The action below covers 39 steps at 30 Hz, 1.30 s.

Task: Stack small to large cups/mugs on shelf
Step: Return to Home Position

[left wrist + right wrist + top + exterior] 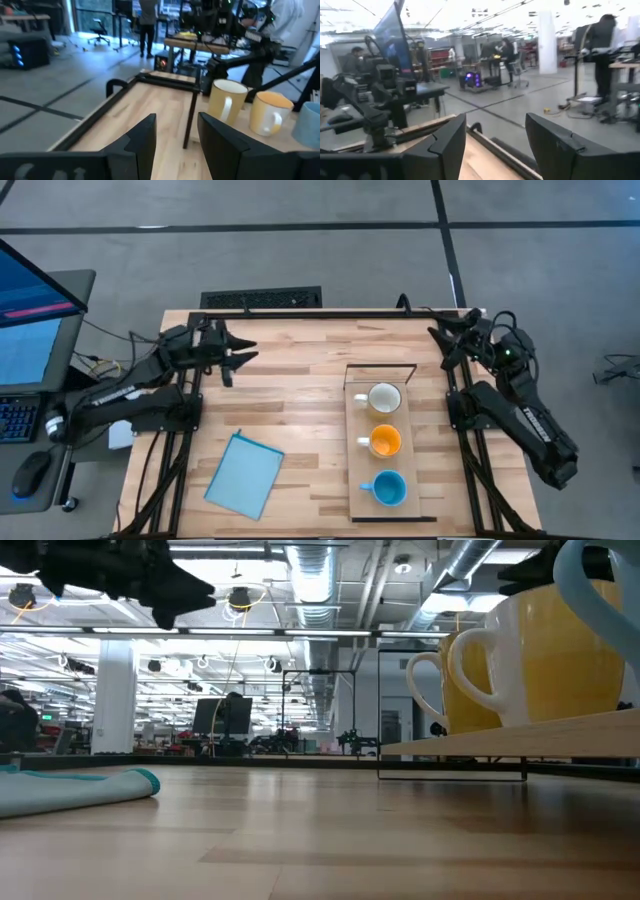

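Here the left gripper (176, 122), fingers parted and holding nothing, hangs above the left part of the table (300, 395), and the right gripper (495, 125), likewise spread wide and empty, sits over a corner on the right side; both stand well apart from the load, probably so that nothing is knocked. The shelf (357, 502) lies lengthwise on the right half of the table, carrying three cups in one row, none touching: the cream cup (384, 398) at the end nearest the grippers, the orange cup (385, 441) in the middle, the blue cup (389, 488) at the other end, handles all turned toward the left arm. A blue cloth (245, 474) lies flat, well apart from the shelf. Placing looks finished; only parking the arms appears left
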{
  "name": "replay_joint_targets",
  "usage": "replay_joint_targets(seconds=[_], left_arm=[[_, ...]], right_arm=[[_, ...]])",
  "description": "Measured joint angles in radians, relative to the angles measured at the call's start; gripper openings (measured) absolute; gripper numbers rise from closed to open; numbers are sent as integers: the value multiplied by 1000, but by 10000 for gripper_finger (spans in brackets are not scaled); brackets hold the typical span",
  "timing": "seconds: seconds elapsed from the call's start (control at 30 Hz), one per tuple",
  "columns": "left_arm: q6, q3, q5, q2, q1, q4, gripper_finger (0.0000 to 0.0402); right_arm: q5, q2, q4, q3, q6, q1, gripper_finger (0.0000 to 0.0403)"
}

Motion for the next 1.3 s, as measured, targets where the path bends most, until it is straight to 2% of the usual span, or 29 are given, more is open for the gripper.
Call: replay_joint_targets(seconds=[0.1, 0.2, 0.43, 0.57, 0.67, 0.83, 1.17, 1.3], left_arm=[[1, -5, -2, -63, 19, -48, 135], [9, -5, -4, -95, 27, -90, 135], [19, -5, -8, -111, 29, -172, 135], [6, -8, -49, -115, 29, -171, 135], [-35, -79, -73, -136, 29, -69, 135], [-107, -231, -89, -206, 29, 145, 135], [-132, -334, -108, -288, 55, 129, 135], [-137, -368, -111, -307, 63, 124, 135]], right_arm=[[48, -96, -11, -37, 14, 0, 226], [54, -203, -17, -75, 35, 0, 226], [33, -197, -24, -97, 49, 20, 226], [89, -205, -23, -104, 53, 43, 226], [134, -206, -29, -104, 56, 59, 226], [141, -206, -8, -104, 55, 82, 226], [169, -206, -24, -108, 22, 94, 226], [166, -206, 41, -176, 43, 95, 226]])
